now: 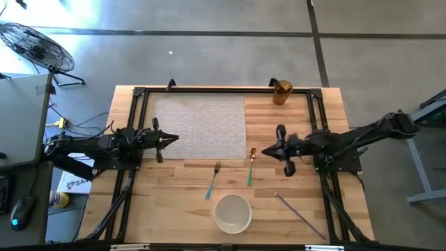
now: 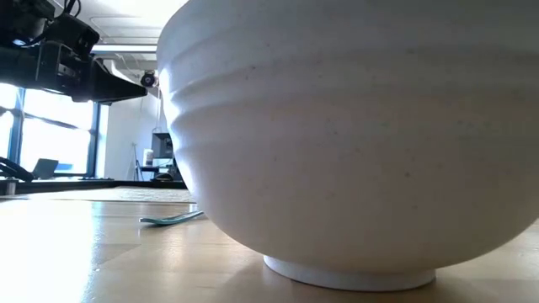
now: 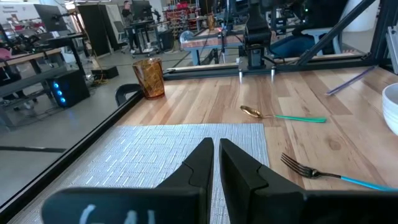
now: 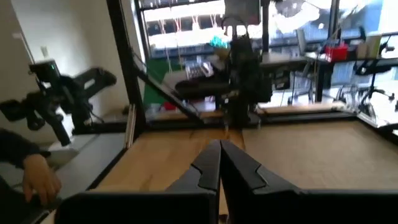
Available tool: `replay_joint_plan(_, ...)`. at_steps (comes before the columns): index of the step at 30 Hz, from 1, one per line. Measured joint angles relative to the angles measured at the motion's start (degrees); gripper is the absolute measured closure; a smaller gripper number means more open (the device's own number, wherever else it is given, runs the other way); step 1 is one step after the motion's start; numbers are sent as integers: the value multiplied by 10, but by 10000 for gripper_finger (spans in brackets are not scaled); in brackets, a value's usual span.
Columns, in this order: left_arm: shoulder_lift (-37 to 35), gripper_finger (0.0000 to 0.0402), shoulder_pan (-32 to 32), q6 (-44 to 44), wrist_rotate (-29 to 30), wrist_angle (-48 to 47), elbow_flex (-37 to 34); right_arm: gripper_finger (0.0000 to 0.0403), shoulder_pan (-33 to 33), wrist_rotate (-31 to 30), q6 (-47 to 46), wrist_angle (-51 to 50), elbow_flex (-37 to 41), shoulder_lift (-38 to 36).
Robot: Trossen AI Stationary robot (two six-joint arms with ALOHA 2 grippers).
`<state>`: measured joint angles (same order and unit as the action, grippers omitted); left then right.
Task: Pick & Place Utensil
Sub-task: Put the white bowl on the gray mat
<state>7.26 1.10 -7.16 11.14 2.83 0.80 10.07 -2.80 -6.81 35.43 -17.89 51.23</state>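
A spoon [image 1: 251, 164] with a gold bowl and green handle lies flat on the wood table, also in the left wrist view [image 3: 283, 116]. A fork [image 1: 213, 180] with a blue handle lies flat beside it, nearer the front [image 3: 323, 175]. My right gripper [image 1: 264, 148] is shut and empty, above the table just right of the spoon's bowl. My left gripper [image 1: 177, 139] is shut and empty over the left part of the grey placemat [image 1: 198, 122]. A white bowl [image 1: 232, 212] stands near the front edge and fills the low view [image 2: 354, 143].
An amber glass [image 1: 281, 91] stands at the far edge, right of the placemat. A thin purple stick [image 1: 301, 216] lies at the front right. A black frame [image 1: 223, 89] runs round the work area. A person's hand [image 4: 38, 177] shows beyond the table.
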Motion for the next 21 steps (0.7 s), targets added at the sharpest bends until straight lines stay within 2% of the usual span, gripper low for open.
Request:
replay_joint_plan(9, 0, 378, 0, 0, 0, 0, 0, 383, 61, -4, 21, -138, -155, 169)
replay_joint_plan(21, 0, 378, 0, 0, 0, 0, 0, 313, 97, -30, 42, -278, -352, 363)
